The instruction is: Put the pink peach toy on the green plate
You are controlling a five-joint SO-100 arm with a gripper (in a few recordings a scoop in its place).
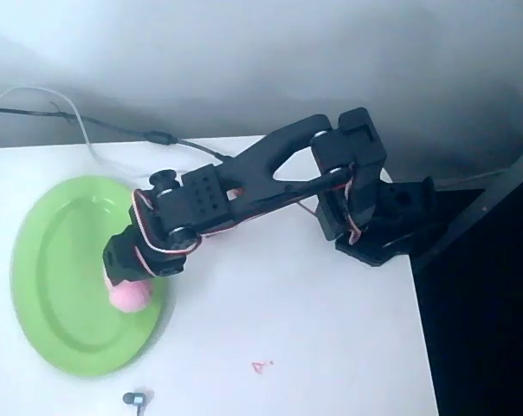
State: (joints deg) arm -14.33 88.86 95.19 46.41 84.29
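Observation:
The green plate (pixel 54 286) lies at the left of the white table in the overhead view, a large lime oval with a raised rim. The pink peach toy (pixel 130 296) is over the plate's right part, just inside the rim. My black arm reaches in from the right and its gripper (pixel 123 276) hangs right over the toy, hiding the toy's upper part. The fingers are under the wrist, so whether they hold the toy or stand apart is hidden.
The arm's base (pixel 378 225) stands near the table's right edge. Cables (pixel 97 130) run along the far edge at the left. A small grey object (pixel 134 399) lies at the front edge, and a red mark (pixel 261 367) is on the table.

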